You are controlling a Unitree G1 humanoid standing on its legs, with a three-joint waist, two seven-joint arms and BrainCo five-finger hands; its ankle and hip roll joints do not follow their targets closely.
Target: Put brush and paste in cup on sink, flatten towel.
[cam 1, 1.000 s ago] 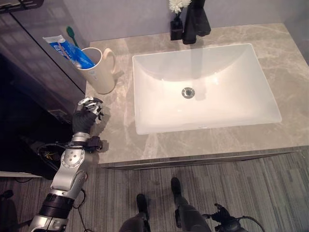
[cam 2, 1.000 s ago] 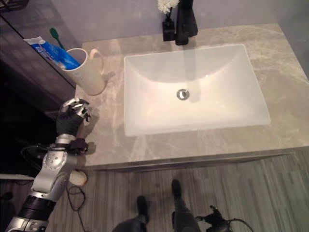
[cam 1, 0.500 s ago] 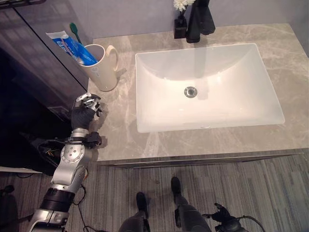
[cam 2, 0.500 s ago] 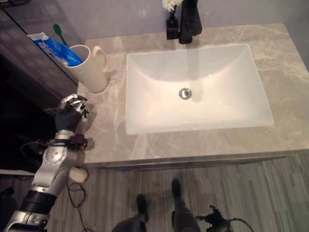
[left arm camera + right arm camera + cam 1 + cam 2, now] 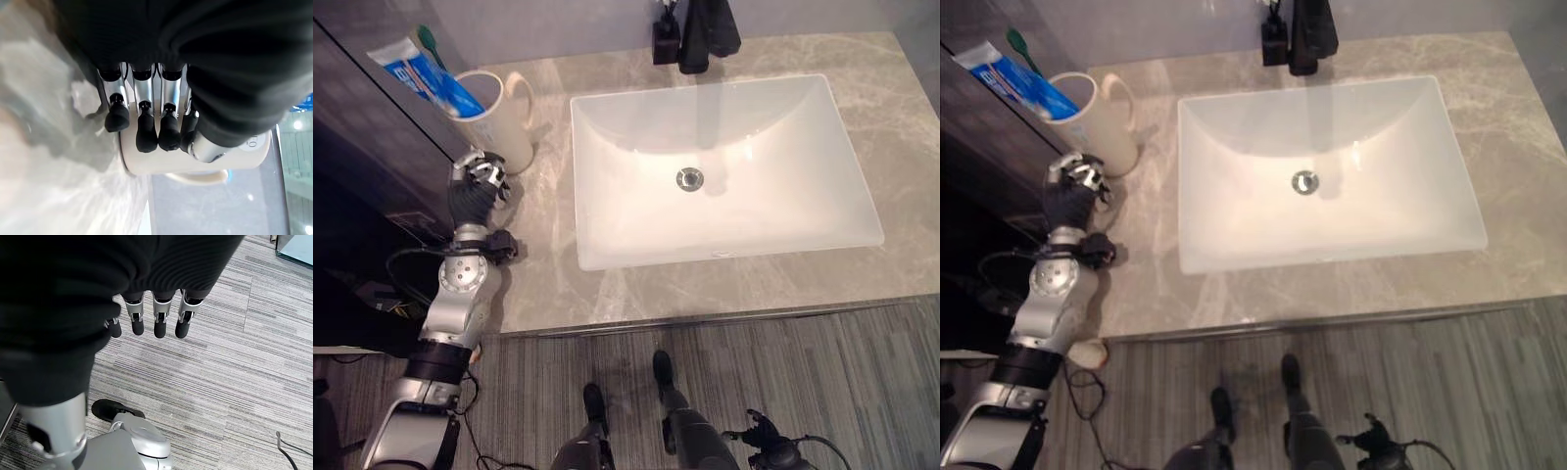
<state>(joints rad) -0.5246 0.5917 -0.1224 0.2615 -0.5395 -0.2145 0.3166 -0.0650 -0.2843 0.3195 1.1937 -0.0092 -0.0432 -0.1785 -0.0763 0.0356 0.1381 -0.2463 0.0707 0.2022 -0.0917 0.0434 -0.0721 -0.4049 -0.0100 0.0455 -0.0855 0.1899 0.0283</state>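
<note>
Your left robot hand [image 5: 473, 188] was clenched, empty, just short of the cup [image 5: 501, 117]; a nudge could have tipped it.

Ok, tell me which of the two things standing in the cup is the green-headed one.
The toothbrush: its green head pokes up behind the blue-and-white toothpaste tube, both leaning out of the cream cup.

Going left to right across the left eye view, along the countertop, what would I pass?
Toothpaste in the cup, with the left hand just in front → sink → drain → bare counter.
</note>
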